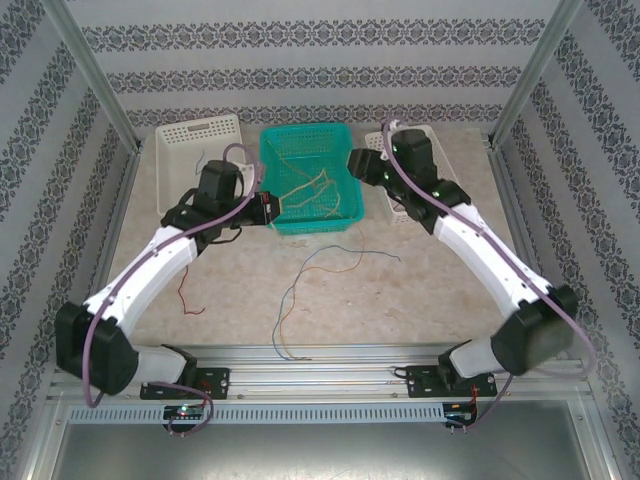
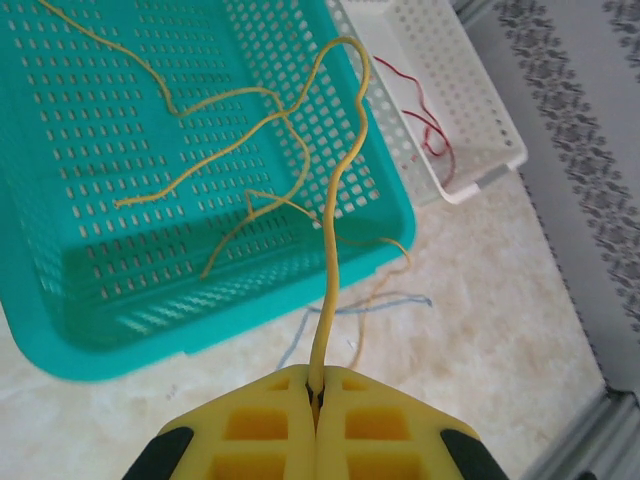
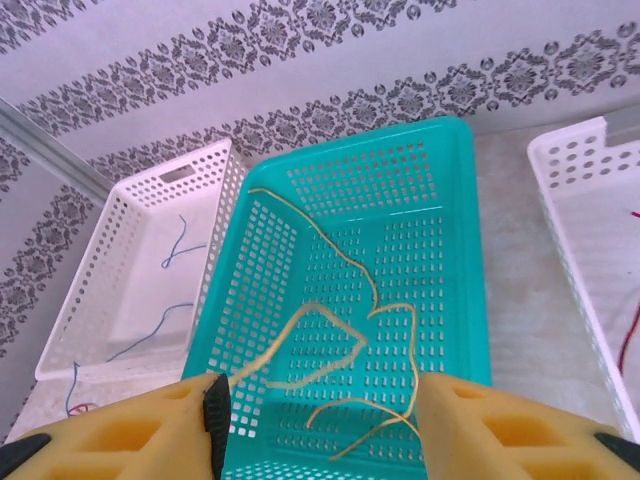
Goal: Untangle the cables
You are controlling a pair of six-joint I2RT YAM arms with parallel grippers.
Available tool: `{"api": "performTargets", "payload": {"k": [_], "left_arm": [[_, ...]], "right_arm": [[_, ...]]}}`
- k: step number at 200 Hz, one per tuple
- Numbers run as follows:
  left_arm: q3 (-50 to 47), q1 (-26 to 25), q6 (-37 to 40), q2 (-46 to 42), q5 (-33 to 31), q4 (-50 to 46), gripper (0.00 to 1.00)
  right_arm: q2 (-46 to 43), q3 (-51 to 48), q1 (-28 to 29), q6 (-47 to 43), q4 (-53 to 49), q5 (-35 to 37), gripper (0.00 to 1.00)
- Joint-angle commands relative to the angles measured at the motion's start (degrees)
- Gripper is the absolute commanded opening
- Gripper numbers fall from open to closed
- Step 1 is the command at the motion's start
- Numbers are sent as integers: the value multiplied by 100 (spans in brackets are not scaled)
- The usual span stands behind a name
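Left fingers [image 2: 290, 420] are clamped shut on the yellow cable [image 2: 330, 260]. It exits the seam at the tips, runs straight ahead, arches over the rim of the teal basket [image 2: 230, 330] and drops inside among more yellow-orange loops. Just past the tips, to the right: bare desk [image 2: 480, 340] with a blue-grey cable [image 2: 395, 300] lying loose, clear of the basket wall. Further ahead-right: right white basket [image 2: 480, 170] with a red cable [image 2: 430, 128] inside.

Right fingers [image 3: 130, 430] are spread apart, nothing pinched, over the teal basket's near end. A blurred yellow loop sits just off the left finger's tip; can't tell if it touches. More yellow loops lie between and ahead of both fingers on the basket floor. Left of them: left white basket [image 3: 130, 250] holding a thin blue cable [image 3: 180, 250]. Right of them: the other white basket's rim.

From above, the blue-grey cable trails from in front of the teal basket back toward the arm bases, across open desk between the arms. A short red cable [image 1: 186, 295] lies on the desk beside the left arm. The three baskets sit in a row near the far wall, with side walls close outside both arms.
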Motion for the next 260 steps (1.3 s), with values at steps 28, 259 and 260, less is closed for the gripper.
{"api": "performTargets", "payload": {"k": [28,259,260], "left_arm": [[1595,-226,-39,1351,-611,-144,0],[4033,-440,467,3933,-1689,-1010,79],[4048,-438,476,3921,-1703,-1030,79]], "right_arm": [[-1076,-1265,287,37,22,247,53],[-1419,-3680,816,152,549,659,58],[-1406,-3680,815,153,564,660,58]]}}
